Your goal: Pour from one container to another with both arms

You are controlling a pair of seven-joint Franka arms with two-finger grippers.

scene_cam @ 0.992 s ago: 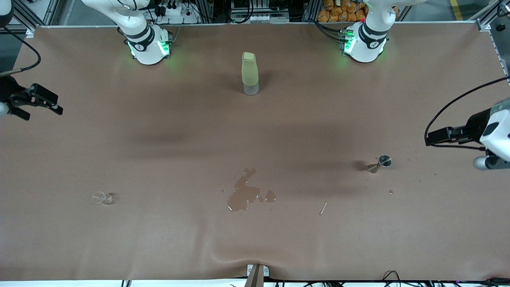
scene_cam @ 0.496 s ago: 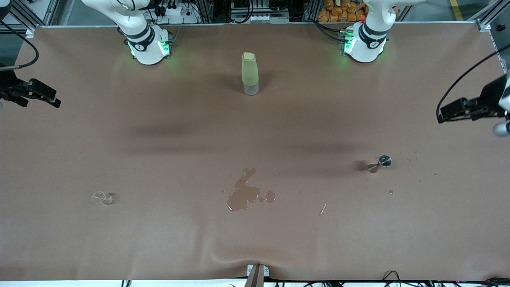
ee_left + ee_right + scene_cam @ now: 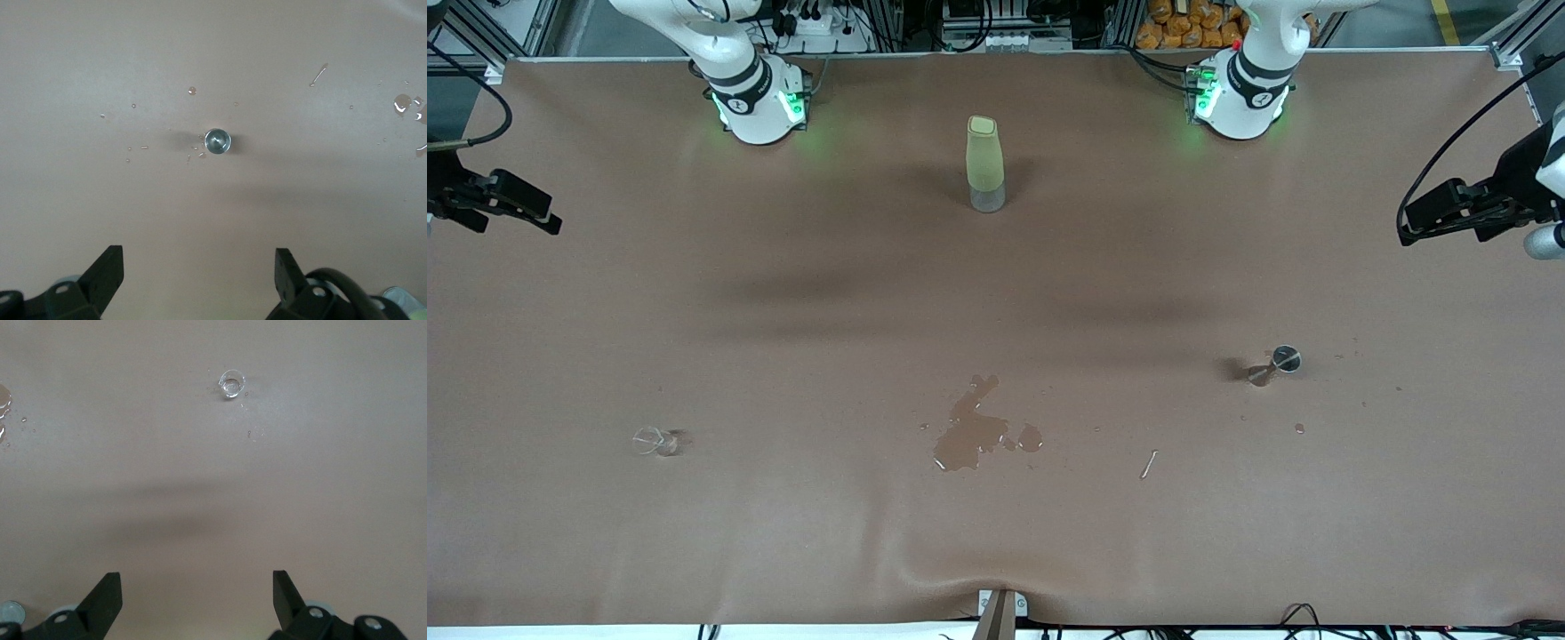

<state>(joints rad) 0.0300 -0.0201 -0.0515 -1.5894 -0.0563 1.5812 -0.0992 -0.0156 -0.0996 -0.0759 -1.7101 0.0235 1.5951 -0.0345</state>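
Note:
A small metal measuring cup (image 3: 1276, 362) stands on the brown table toward the left arm's end; the left wrist view looks down into its round mouth (image 3: 217, 141). A small clear glass cup (image 3: 655, 440) sits toward the right arm's end and shows in the right wrist view (image 3: 232, 384). My left gripper (image 3: 1432, 218) hangs open over the table's edge at its own end, fingers wide apart (image 3: 199, 267), holding nothing. My right gripper (image 3: 520, 222) hangs open over the other end, also with nothing in it (image 3: 197, 587). Both are well clear of the cups.
A tall bottle in a pale green sleeve (image 3: 984, 164) stands between the two arm bases. A brown puddle (image 3: 971, 433) lies mid-table nearer the front camera, with a thin wet streak (image 3: 1148, 463) and small droplets beside it. The puddle's edge glints in the left wrist view (image 3: 404, 104).
Both arms have drawn back toward their ends of the table and toward the bases. The left gripper has moved away from the metal cup. Nothing on the table has moved.

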